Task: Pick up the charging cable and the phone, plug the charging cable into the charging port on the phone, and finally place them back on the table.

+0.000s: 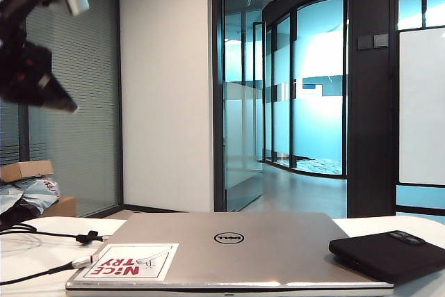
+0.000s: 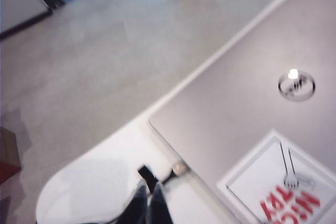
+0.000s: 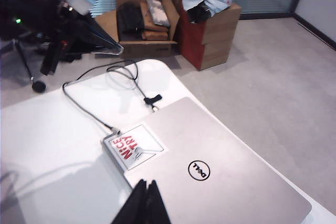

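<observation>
The black phone (image 1: 389, 254) lies at the right, on the silver laptop's (image 1: 229, 245) right edge; its charging port is too small to make out. The black charging cable (image 1: 31, 231) runs over the white table (image 1: 28, 259) at the left, its strap knot (image 1: 87, 237) near the laptop and a silver plug tip (image 1: 83, 261) by the sticker. My left gripper (image 1: 69, 108) hangs shut and empty high at the upper left, above the knot (image 2: 147, 174). My right gripper (image 3: 147, 186), shut and empty, hovers over the laptop (image 3: 226, 182), out of the exterior view. The cable (image 3: 86, 107) curls beyond.
A red-lettered sticker (image 1: 128, 261) sits on the laptop lid's near left corner. Cardboard boxes (image 3: 205, 19) and an open carton (image 3: 139, 22) stand on the floor past the table's left end. The left arm's black body (image 3: 58, 19) hangs above that end.
</observation>
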